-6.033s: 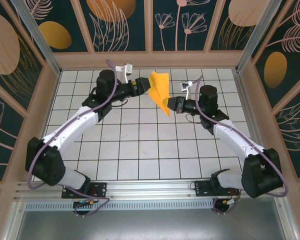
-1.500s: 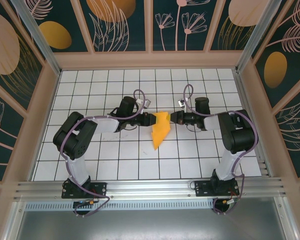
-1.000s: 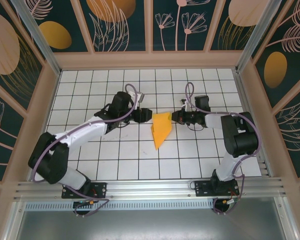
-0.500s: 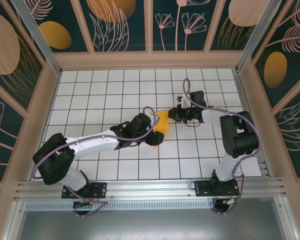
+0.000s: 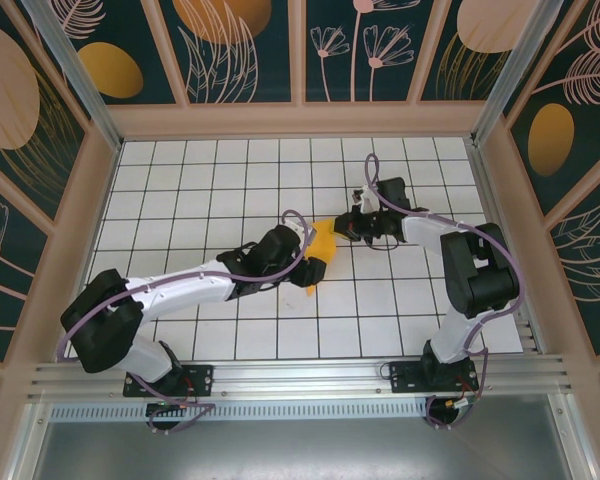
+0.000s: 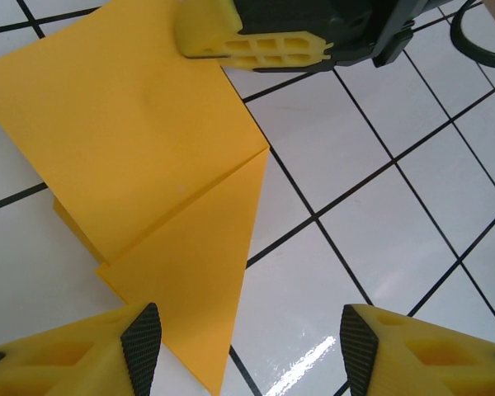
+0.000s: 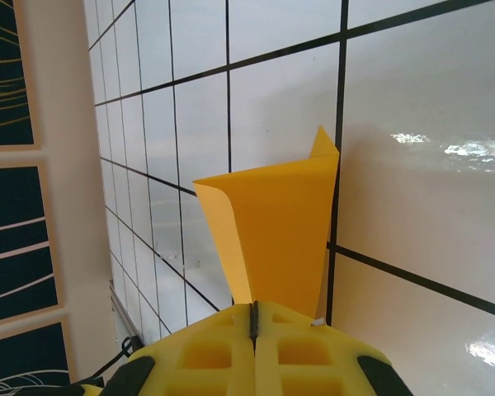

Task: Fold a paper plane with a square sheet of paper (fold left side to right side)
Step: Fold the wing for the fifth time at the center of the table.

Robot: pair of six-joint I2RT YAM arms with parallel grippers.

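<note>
The orange sheet of paper [image 5: 323, 239] is held folded into a pointed shape over the white tiles near the table's middle. In the left wrist view the paper [image 6: 140, 157] shows a wide upper panel and a triangular flap that runs down to a tip. My left gripper [image 6: 249, 345] is open over that tip, with the tip just inside the left fingertip [image 6: 140, 337]. From above, the left gripper [image 5: 310, 267] sits at the paper's near end. My right gripper [image 7: 253, 320] is shut on the paper's [image 7: 280, 223] far edge; seen from above, the right gripper [image 5: 346, 226] is at the paper's right.
The tiled table [image 5: 180, 180] is boxed in by wooden walls [image 5: 300, 120] at the back and sides. An aluminium rail [image 5: 300, 375] runs along the near edge by the arm bases. Bare tiles surround the paper on all sides.
My left arm swung from the paper's left side round to its near pointed end, jaws open. The right gripper kept its hold and came down.
</note>
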